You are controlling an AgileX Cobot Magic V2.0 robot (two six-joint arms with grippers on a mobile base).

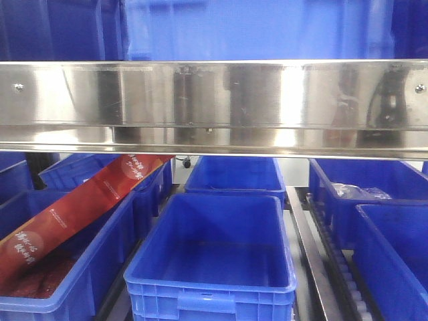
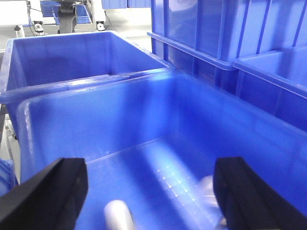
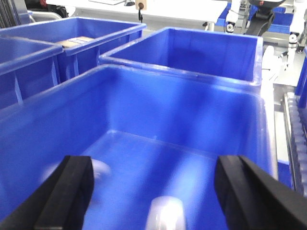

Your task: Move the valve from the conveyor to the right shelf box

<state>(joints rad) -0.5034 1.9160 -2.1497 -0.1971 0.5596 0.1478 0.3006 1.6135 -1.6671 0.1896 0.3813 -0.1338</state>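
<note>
Valve unconfirmed; pale blurred shape [image 2: 117, 215] on the blue box [image 2: 144, 110] floor just below the spread, empty left pincer [image 2: 151, 184]; right pincer [image 3: 153, 184] likewise spread; probably heavy, rigid, slick metal; grip its body crosswise.

You're looking down the left gripper [image 2: 151, 189]. Its two black fingers [image 2: 53, 196] are sitting wide apart at the bottom corners, gripping nothing. They're hanging over an open blue rectangular plastic bin [image 2: 144, 110]. A pale blurred rounded shape [image 2: 117, 215] is showing low on the bin floor, and a second pale smear [image 2: 207, 189] is lying just beside one finger. Both are too smeared to identify. Another blue plastic bin [image 2: 62, 57] is butting against the far rim, and taller ribbed blue crates [image 2: 216, 28] are standing alongside.
</note>
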